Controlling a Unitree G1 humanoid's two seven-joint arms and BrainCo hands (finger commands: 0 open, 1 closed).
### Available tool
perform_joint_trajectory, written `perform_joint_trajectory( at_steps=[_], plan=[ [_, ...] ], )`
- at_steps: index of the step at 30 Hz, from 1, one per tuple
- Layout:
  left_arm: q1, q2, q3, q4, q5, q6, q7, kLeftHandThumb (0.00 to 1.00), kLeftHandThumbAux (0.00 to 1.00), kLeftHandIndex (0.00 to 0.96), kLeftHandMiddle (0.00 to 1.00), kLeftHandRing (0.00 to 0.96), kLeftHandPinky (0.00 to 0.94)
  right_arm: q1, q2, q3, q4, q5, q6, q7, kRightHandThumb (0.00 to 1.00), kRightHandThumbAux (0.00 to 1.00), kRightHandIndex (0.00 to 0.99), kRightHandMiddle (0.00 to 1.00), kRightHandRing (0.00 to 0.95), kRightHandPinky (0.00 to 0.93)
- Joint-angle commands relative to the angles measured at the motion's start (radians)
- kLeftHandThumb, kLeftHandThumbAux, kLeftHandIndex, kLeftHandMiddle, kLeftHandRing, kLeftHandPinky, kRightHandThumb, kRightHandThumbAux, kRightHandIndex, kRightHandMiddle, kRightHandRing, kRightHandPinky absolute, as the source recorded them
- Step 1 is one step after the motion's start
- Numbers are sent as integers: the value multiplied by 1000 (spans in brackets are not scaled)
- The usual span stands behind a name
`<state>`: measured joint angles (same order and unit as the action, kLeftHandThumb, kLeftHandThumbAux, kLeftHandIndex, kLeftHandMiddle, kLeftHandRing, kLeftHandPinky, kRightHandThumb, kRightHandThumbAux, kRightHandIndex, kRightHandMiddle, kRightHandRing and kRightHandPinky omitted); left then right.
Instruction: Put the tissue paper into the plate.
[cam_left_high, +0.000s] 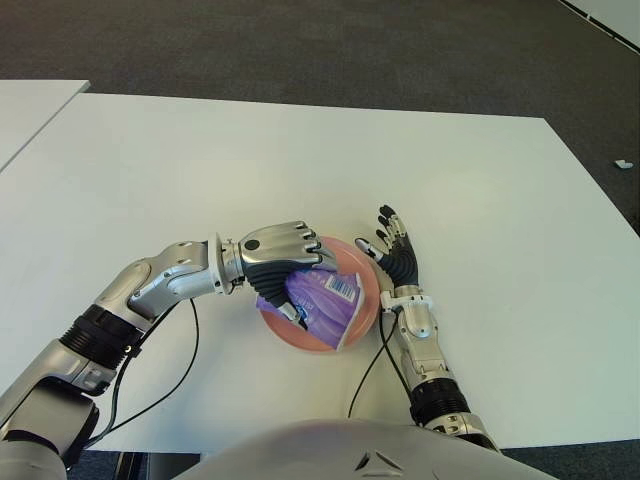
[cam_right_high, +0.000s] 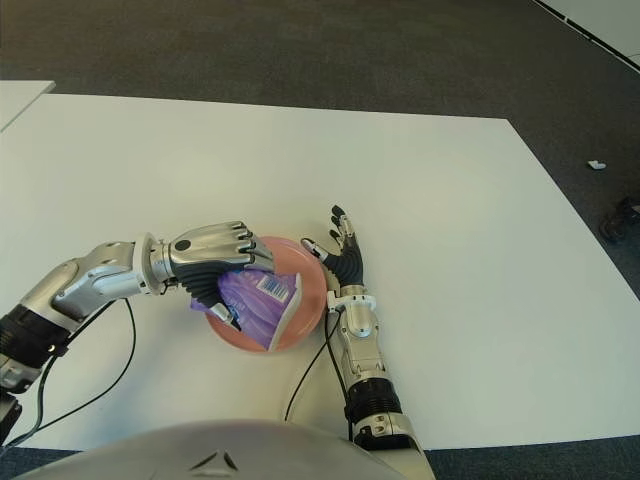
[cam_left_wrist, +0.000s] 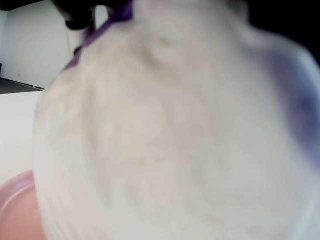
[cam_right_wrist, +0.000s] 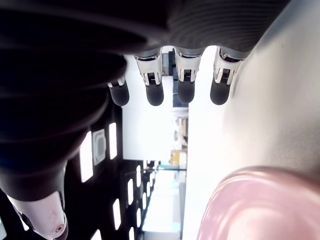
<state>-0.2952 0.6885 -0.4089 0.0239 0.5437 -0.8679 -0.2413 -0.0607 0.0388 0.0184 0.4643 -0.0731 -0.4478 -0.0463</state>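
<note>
White table (cam_left_high: 300, 160): left hand (cam_left_high: 283, 252) grips barcoded tissue pack (cam_left_high: 325, 297) over plate (cam_left_high: 362, 322).

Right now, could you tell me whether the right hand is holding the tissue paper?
No, the right hand shows open and empty just right of the plate, while the left hand grips the tissue paper over it.

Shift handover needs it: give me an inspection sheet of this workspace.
Surface: white table, bare apart from the job's things.
Job's things: purple tissue pack over the pink plate, gripped by the left hand.
Clutter: nothing seen.
Hands: left hand shut on the pack; right hand open, beside the plate's right rim.
Cables: black cables trail from both forearms across the table.
Surroundings: dark carpet; second white table at left.
</note>
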Motion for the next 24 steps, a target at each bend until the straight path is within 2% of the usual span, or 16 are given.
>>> perform_joint_trajectory(
  at_steps=[1,7,14,24],
  plan=[
    [1,-4,-6,19,73,-10,-19,740,699,442,837,843,851,48,1,-5,67,9,43,0,7,685,0,0,0,0],
    [0,-17,7,12,180,-5,16,738,699,442,839,849,863,50,0,-6,64,11,47,2,5,681,0,0,0,0],
    [10,-30,34,2,317,14,118,739,699,442,835,842,852,49,1,-4,66,7,46,-3,8,681,0,0,0,0],
    [9,-40,25,33,409,14,252,739,699,442,828,834,835,55,3,-1,54,0,52,-10,12,676,0,0,0,0]
  ],
)
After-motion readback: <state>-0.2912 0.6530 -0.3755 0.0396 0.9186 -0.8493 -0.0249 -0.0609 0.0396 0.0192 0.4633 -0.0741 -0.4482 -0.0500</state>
